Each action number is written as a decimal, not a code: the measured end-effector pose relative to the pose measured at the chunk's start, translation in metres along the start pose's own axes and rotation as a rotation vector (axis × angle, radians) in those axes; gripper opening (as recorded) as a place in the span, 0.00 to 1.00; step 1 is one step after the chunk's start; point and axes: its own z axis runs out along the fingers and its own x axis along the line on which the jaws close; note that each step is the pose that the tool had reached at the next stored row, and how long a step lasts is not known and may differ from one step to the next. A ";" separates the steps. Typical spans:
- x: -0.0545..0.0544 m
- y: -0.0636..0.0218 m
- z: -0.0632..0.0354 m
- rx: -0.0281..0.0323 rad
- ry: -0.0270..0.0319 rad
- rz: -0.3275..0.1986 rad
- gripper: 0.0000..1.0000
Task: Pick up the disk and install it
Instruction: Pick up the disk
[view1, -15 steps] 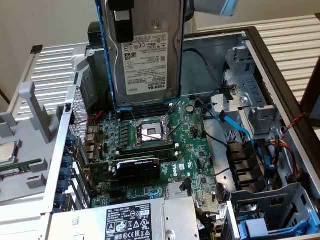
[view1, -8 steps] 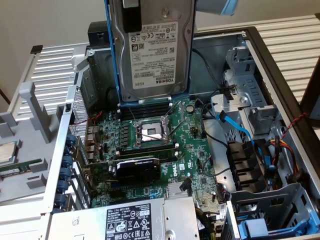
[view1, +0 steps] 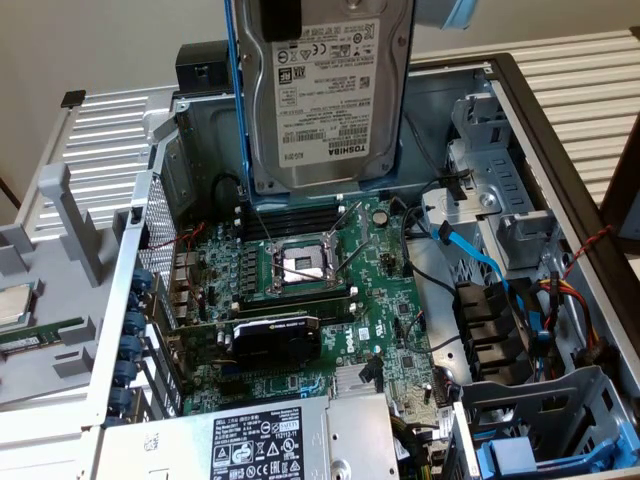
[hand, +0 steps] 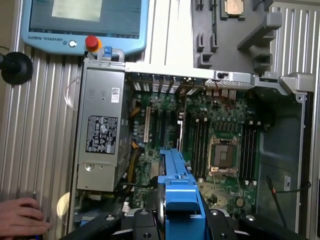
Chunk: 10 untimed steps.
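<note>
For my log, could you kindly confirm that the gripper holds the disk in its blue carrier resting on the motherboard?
Not quite. The disk in its blue carrier is not resting on the motherboard. The gripper holds it in the air above the motherboard, as the exterior view shows.

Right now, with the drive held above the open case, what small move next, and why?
Probably carry the silver-grey metal hard drive in its blue plastic carrier sideways toward the exterior view's right, keeping height: it hangs over the green motherboard, and the grey metal drive cage lies that way.
</note>
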 end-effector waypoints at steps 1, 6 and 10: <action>0.002 -0.0013 -0.0006 -0.0004 -0.0005 0.000 0.37; 0.009 -0.0082 -0.0014 -0.0027 -0.0037 0.000 0.37; 0.014 -0.0135 -0.0018 -0.0097 -0.0096 0.000 0.37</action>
